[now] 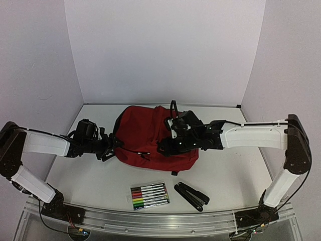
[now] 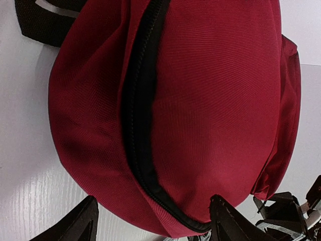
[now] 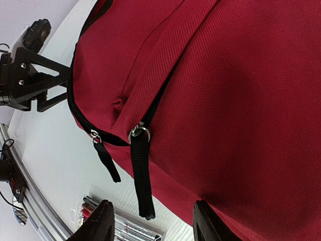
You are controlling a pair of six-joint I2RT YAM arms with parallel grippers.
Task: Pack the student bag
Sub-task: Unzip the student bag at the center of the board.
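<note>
Right gripper: jaws partly apart, holding nothing. It hovers just over the two zipper pulls, probably lining up to grab one and open the bag.

Left gripper: wide open, straddling the bag's rounded end at the zipper seam, not pinching. My guess is it's there to brace the fabric against the pull.

The student bag lies flat mid-table, zipped as far as I can tell. The marker pack and a black folded item sit near the front edge, not packed yet.
</note>
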